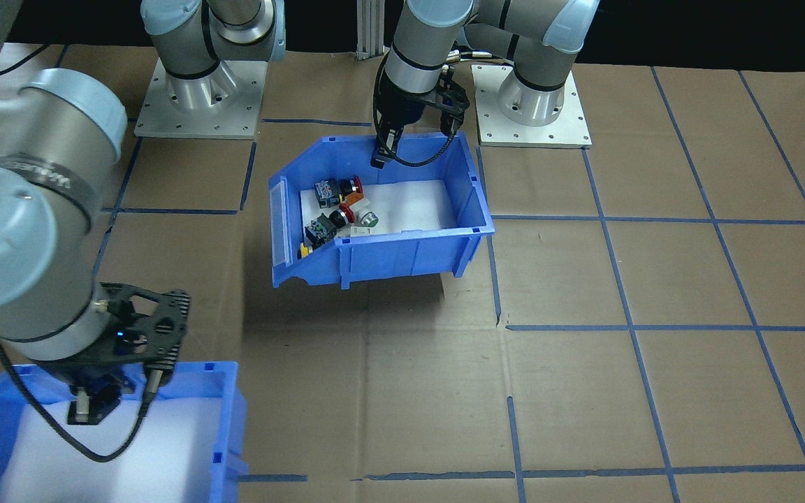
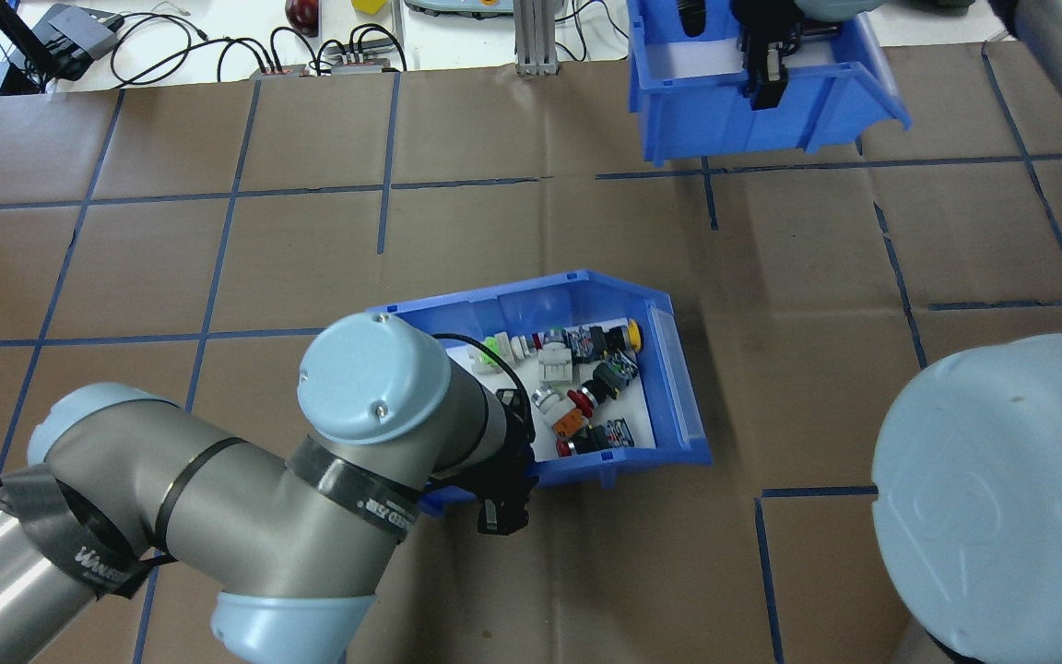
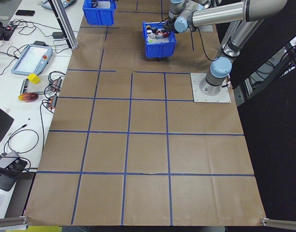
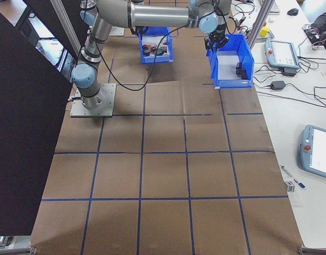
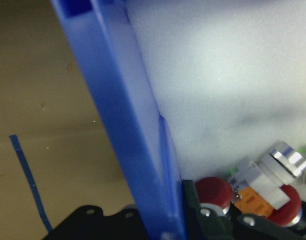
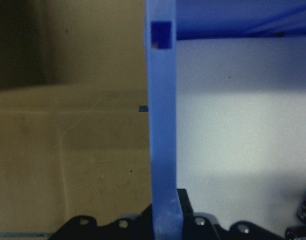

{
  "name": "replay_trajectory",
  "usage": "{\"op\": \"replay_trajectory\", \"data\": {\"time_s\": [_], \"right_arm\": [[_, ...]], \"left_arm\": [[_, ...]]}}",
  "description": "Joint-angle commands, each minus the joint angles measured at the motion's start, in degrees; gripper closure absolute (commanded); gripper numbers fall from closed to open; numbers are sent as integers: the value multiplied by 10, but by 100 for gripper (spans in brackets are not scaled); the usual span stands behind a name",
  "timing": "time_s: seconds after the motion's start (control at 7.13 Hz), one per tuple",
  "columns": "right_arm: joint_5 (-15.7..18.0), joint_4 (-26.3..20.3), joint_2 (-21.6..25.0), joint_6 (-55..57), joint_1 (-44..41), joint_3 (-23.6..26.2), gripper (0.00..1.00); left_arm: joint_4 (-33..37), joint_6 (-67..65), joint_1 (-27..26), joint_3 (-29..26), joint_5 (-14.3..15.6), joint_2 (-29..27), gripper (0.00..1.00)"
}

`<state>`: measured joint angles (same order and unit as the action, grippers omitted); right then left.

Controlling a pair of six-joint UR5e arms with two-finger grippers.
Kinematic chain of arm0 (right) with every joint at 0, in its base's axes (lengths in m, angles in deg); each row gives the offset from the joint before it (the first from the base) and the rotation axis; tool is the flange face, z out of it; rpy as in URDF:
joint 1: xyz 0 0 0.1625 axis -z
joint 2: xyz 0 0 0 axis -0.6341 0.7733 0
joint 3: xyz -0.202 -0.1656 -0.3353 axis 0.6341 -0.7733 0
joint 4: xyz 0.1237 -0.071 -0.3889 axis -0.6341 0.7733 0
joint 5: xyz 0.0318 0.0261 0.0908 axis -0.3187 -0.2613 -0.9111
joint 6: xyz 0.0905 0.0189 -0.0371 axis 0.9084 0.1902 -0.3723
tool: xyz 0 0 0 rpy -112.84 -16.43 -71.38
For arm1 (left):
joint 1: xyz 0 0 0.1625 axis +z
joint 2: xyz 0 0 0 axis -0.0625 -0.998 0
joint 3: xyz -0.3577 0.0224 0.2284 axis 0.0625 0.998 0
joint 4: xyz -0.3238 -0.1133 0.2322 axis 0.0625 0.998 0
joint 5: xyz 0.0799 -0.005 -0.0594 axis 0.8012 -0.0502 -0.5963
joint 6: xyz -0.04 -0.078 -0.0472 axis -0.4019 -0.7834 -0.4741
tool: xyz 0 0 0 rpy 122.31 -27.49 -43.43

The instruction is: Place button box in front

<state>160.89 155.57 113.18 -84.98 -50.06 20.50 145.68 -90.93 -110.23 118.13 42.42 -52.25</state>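
The button box (image 1: 402, 251) is a blue bin with a white foam floor and red, green and orange push buttons (image 1: 339, 209) heaped at one end. It hangs tilted above the brown paper, its shadow lying below it. My left gripper (image 1: 383, 150) is shut on its rear wall (image 5: 128, 140), one finger inside and one outside; overhead, that gripper (image 2: 503, 507) sits at the near edge of the box (image 2: 586, 290). My right gripper (image 2: 764, 83) is shut on the wall (image 6: 162, 125) of the second blue bin (image 2: 678, 129) at the far right.
Brown paper with a blue tape grid (image 2: 383, 184) covers the table. Both arm base plates (image 1: 200, 105) stand at the robot's edge. Cables and teach pendants (image 4: 282, 53) lie beyond the far edge. Dark cylinders (image 4: 240, 69) rest in the second bin.
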Motion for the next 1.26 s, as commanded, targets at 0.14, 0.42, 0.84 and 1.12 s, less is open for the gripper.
{"op": "replay_trajectory", "data": {"time_s": [0.14,0.42,0.84,1.12], "right_arm": [[-12,13,91,-97,101,124,97],[-21,47,149,-116,124,211,97],[-16,115,216,-120,139,334,97],[-16,129,250,-121,145,384,96]], "left_arm": [[4,38,34,-133,0,-120,100],[3,45,34,-253,1,-235,100],[3,72,36,-376,13,-347,100],[4,131,44,-400,40,-386,100]]}}
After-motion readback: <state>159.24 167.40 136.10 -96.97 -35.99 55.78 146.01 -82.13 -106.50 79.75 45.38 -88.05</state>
